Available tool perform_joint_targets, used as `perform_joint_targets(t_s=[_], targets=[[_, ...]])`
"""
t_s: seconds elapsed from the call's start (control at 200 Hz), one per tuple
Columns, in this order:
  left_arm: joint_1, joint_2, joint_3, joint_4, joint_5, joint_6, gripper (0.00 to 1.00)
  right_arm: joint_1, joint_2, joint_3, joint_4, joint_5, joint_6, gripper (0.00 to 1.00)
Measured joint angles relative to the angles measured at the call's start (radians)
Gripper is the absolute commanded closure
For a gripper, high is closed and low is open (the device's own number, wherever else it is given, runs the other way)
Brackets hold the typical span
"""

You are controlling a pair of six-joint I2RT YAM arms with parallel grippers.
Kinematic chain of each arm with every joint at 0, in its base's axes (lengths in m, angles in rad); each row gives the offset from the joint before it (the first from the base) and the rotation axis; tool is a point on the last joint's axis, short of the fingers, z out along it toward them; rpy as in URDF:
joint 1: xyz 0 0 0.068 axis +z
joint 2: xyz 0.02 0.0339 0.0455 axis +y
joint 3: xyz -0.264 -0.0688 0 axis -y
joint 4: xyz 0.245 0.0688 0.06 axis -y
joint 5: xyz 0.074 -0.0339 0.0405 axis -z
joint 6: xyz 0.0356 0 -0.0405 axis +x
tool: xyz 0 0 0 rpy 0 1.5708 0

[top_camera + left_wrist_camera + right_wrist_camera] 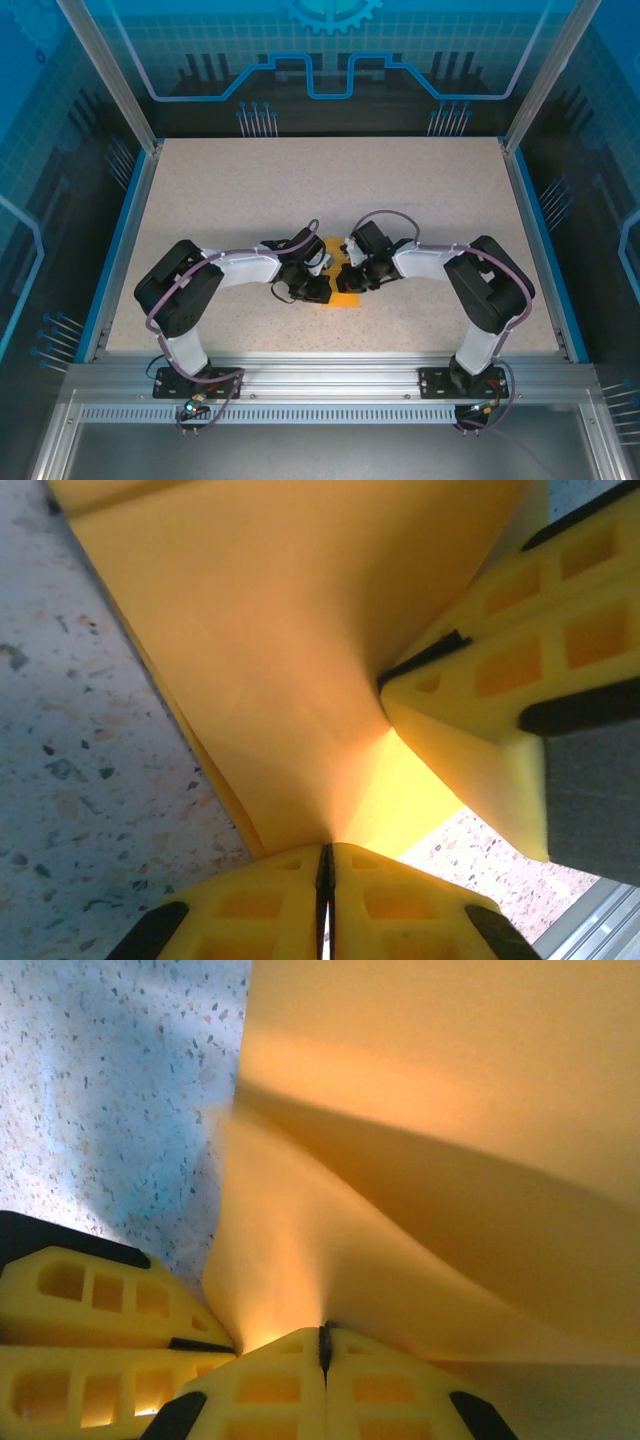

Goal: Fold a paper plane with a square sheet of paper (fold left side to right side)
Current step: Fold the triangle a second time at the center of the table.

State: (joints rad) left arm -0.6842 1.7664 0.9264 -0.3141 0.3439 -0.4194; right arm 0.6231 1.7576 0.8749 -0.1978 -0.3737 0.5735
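Mid-fold: left gripper (325,855) and right gripper (324,1335) both pinch the thin orange paper sheet (280,630) tight; next, lay left side over right.

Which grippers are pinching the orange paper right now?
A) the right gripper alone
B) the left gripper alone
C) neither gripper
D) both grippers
D: in its own wrist view, the left gripper has its fingers closed on the square sheet of paper, and the right gripper pinches the same sheet in the same way.
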Motion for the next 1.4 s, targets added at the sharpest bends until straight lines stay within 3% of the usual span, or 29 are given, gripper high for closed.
perform_joint_targets(t_s=[0.545, 1.401], targets=[[0.000, 0.000, -0.001, 0.000, -0.004, 0.000, 0.88, -0.010, 0.005, 0.046, -0.084, 0.054, -0.059, 1.00], [0.000, -0.003, -0.007, 0.010, -0.004, 0.000, 0.89, -0.161, -0.011, 0.065, -0.179, 0.061, -0.161, 1.00]])
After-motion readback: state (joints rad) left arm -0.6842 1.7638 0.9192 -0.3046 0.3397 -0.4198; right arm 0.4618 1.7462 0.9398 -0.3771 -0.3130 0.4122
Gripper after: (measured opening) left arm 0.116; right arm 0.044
